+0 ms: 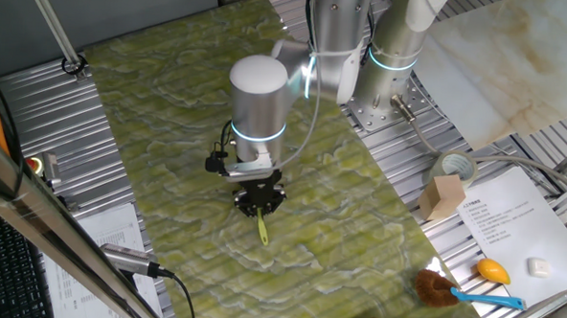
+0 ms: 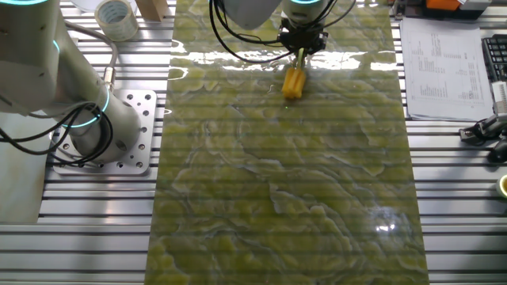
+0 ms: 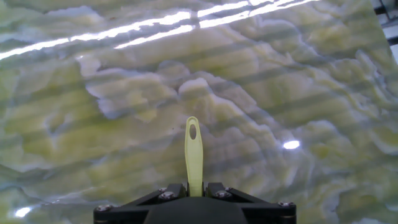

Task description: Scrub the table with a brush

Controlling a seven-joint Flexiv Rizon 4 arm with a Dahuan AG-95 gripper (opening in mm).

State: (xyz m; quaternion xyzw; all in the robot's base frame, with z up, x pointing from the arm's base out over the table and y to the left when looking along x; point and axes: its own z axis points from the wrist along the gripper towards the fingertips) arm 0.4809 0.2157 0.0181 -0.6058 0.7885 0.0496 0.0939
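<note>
The table (image 1: 171, 106) is a yellow-green marbled sheet with pale veins, also seen in the other fixed view (image 2: 277, 198) and the hand view (image 3: 298, 81). My gripper (image 1: 260, 200) points down over its middle, shut on the brush. The thin yellow-green handle (image 1: 263, 231) sticks out from between the fingers, and the hand view shows its holed end (image 3: 193, 152) ahead of the gripper (image 3: 194, 189). In the other fixed view the yellow blocky head (image 2: 293, 81) lies just below the gripper (image 2: 301, 41), low at the table; I cannot tell if it touches.
The arm's base (image 1: 392, 97) stands on ribbed metal beside the table. A tape roll (image 1: 453, 167), a wooden block (image 1: 443, 197), printed sheets (image 1: 511, 222), a brown-bristled blue-handled brush (image 1: 450, 289) and a yellow object (image 1: 492, 271) lie at the right. A beige slab (image 1: 499, 63) is behind.
</note>
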